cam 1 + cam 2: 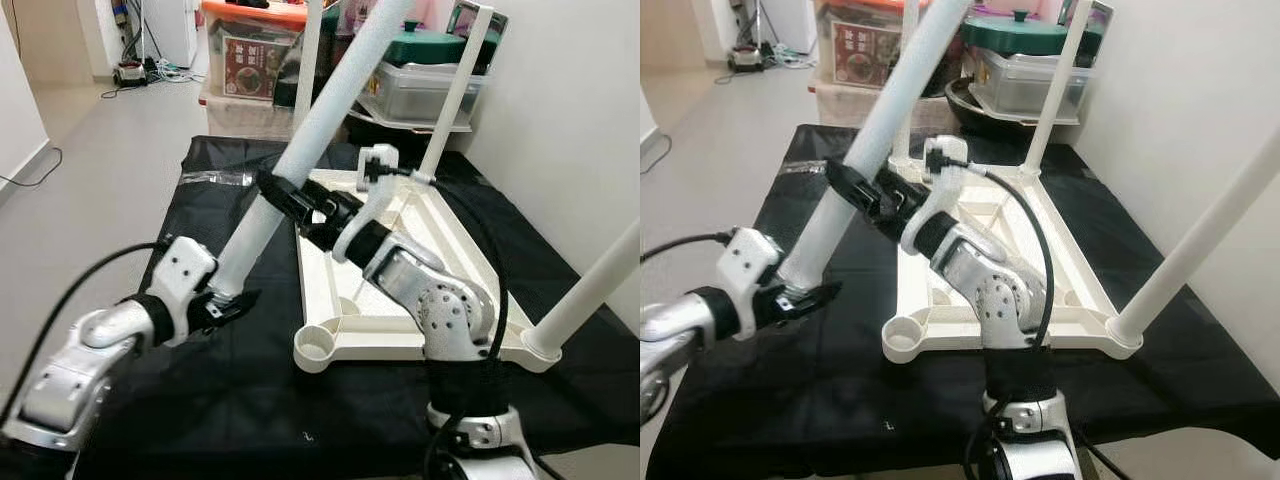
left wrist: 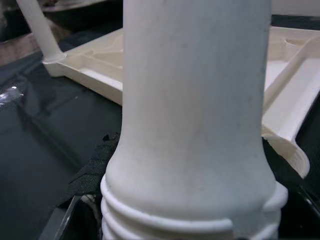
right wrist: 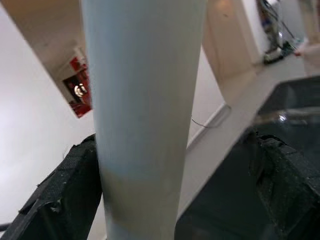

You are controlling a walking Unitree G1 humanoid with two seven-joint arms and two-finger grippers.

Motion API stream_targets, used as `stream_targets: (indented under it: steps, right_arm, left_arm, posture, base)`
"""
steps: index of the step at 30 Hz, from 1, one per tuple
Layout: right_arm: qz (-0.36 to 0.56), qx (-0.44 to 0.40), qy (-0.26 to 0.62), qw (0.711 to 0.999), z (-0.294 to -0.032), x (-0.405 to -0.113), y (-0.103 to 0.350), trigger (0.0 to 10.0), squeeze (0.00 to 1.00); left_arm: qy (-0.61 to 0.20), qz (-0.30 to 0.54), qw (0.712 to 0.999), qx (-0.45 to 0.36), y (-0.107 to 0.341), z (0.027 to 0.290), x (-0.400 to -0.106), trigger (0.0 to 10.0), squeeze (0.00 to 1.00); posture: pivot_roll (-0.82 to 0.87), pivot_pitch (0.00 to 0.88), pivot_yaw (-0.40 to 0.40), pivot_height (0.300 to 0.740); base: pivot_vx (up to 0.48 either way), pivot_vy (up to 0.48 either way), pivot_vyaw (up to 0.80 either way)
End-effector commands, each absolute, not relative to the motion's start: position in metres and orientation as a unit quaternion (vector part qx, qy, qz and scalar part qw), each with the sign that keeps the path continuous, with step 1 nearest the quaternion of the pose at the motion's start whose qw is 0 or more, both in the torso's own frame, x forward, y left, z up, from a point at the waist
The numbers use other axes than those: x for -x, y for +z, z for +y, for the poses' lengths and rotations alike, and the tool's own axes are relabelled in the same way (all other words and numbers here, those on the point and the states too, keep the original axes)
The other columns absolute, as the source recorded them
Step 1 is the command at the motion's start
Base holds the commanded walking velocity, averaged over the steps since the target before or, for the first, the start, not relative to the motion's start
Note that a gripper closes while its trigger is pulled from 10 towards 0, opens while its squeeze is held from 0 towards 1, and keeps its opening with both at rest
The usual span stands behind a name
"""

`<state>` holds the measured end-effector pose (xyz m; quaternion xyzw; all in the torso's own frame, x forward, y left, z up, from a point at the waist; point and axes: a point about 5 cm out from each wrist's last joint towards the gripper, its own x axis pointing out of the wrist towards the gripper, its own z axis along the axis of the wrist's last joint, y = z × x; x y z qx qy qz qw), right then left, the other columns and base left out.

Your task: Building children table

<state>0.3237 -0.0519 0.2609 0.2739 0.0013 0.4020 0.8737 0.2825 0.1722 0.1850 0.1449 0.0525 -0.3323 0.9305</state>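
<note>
A cream tabletop [image 1: 395, 338] lies upside down on a black cloth [image 1: 200, 400]. Three white legs stand in its corners: the near right leg [image 1: 590, 295], the far right leg [image 1: 455, 95] and the far left leg [image 1: 308, 60]. Its near left socket [image 1: 318, 345] holds nothing. A fourth white table leg [image 1: 320, 110] hangs tilted over the cloth, left of the tabletop. My left gripper [image 1: 225, 300] is shut on its lower part, at the threaded end [image 2: 190, 220]. Higher up, my right gripper [image 1: 285, 195] straddles the leg, with one pad [image 3: 65, 195] against it and the other pad [image 3: 285, 185] standing off.
Plastic storage boxes [image 1: 250, 60] and a covered pot [image 1: 430, 45] crowd the far end of the cloth. A white wall [image 1: 580, 120] runs close along the right. Bare floor [image 1: 110, 170] with cables [image 1: 140, 75] lies to the left.
</note>
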Motion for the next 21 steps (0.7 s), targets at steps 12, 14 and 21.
stream_targets:
  steps: [12,14,21]
  right_arm:
    - [0.039,-0.369,0.344,0.862,-0.032,-0.323,0.252,10.0,0.0]
    - [0.04,-0.372,0.334,0.865,-0.032,-0.324,0.252,10.0,0.0]
    - [0.079,-0.378,0.284,0.877,-0.03,-0.324,0.234,4.0,0.0]
  left_arm:
    - [-0.354,0.07,0.916,-0.178,0.158,0.115,-0.287,0.0,0.0]
    - [-0.361,0.075,0.911,-0.187,0.155,0.11,-0.287,0.0,0.0]
    - [-0.35,0.076,0.904,-0.233,0.153,0.103,-0.292,0.0,0.0]
  posture:
    - [0.11,0.0,-0.117,0.74]
    - [0.11,0.0,-0.117,0.74]
    - [0.11,0.0,-0.112,0.74]
  base:
    - [0.0,0.0,0.0]
    - [0.0,0.0,0.0]
    - [0.0,0.0,0.0]
